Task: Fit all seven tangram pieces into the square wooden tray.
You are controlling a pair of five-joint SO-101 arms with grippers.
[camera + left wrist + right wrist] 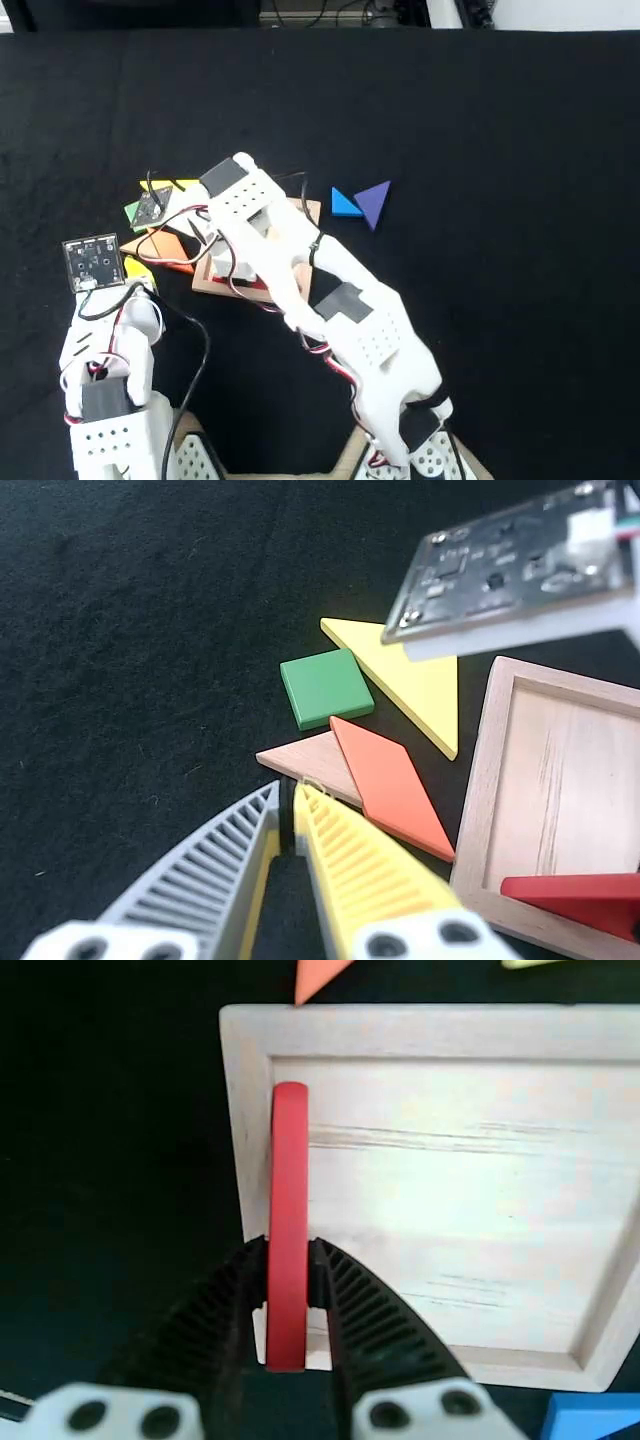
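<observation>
The square wooden tray (430,1190) lies under my right gripper (288,1250), which is shut on a red piece (288,1160) held on edge over the tray's floor, close along one wall. My left gripper (290,792) is shut with nothing in it, its tip at a pale wooden triangle (305,763). Beside that lie an orange parallelogram (392,788), a green square (325,687) and a yellow triangle (412,683), all just outside the tray (482,790). A blue triangle (345,203) and a purple triangle (375,201) sit together to the tray's right.
The right arm (330,300) stretches across the tray (222,287) and hides most of it in the high view. Its camera board (520,565) hangs over the yellow triangle. Black cloth covers the table, with open room at the right and back.
</observation>
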